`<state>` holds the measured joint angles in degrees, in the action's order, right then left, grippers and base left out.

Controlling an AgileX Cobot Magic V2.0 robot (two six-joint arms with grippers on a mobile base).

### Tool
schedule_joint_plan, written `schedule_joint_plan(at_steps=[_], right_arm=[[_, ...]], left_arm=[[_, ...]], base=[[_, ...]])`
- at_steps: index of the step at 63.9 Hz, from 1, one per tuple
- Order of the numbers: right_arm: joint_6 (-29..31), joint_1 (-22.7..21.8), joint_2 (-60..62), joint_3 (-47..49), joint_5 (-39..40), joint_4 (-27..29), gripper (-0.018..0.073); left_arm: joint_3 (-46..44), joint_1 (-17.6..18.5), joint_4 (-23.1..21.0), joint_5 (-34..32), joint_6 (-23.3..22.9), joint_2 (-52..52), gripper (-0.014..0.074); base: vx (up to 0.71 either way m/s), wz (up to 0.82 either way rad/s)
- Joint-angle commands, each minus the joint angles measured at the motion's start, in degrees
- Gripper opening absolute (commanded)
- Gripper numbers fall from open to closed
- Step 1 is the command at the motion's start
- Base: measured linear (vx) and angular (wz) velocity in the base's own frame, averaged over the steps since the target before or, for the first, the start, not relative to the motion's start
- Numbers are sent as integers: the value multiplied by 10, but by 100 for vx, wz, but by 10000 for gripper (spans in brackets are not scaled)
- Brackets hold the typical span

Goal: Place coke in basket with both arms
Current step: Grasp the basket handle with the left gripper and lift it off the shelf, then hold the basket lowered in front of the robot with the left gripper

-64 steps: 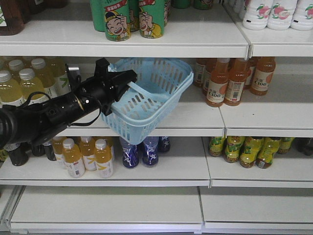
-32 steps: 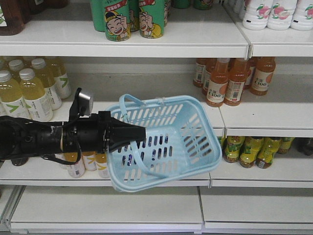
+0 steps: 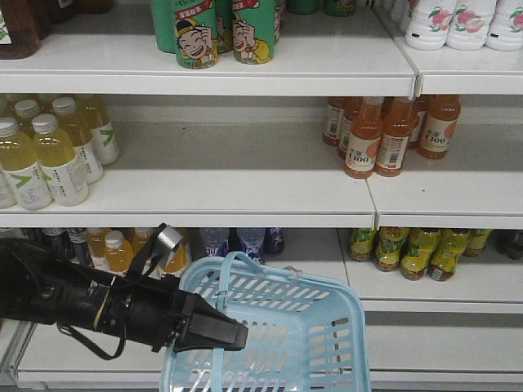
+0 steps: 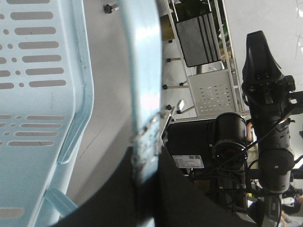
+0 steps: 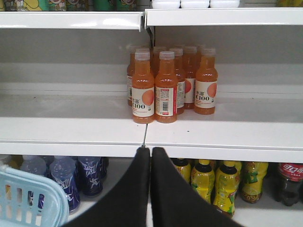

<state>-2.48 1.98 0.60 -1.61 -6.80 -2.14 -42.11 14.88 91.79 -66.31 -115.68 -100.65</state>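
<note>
The light blue basket [image 3: 306, 331] hangs low in front of the bottom shelves, open side up and tilted. My left gripper [image 3: 239, 336] is shut on its handle [image 4: 143, 80], which runs up between the black fingers in the left wrist view. My right gripper [image 5: 150, 151] is shut with nothing in it, pointing at the shelf edge below the orange bottles. The coke [image 5: 289, 183], dark with a red label, stands on the lower shelf at the far right of the right wrist view. A basket corner [image 5: 33, 196] shows at that view's lower left. The right arm [image 4: 269, 123] also appears in the left wrist view.
Orange C100 bottles [image 5: 161, 87] stand on the middle shelf [image 5: 142, 135]. Yellow-green bottles [image 5: 222, 185] sit beside the coke, and dark blue bottles [image 5: 90, 172] are lower left. Pale yellow bottles [image 3: 49, 151] and green cans [image 3: 221, 28] fill the shelves to the left and above.
The left arm has swung down with the basket, from the middle shelf height to in front of the bottom shelves. The basket has turned its open side upward.
</note>
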Motion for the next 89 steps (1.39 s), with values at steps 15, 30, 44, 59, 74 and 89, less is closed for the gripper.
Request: schedule_joint_plan(at_steps=[15,30,44,59,74,89], right_arm=[[4,-2,10,-6,42,-2,-9],[4,-2,10,-6,42,-2,-9],[4,-2,10,-6,42,-2,-9],[4,-2,10,-6,42,-2,-9],[4,-2,10,-6,42,-2,-9],[4,-2,10,-6,42,-2,-9]], left_arm=[[20,6,-130,-129,37,28,-8],[20,6,-112,-128,37,28,-7],[20,6,-107,-128,37,28,-7],[20,6,-107,-128,37,28,-7],[20,6,-107,-128,37,28,-7],[20,6,-107,-128,37,28,-7]], base=[[0,0],[0,0],[0,0],[0,0],[0,0],[0,0]])
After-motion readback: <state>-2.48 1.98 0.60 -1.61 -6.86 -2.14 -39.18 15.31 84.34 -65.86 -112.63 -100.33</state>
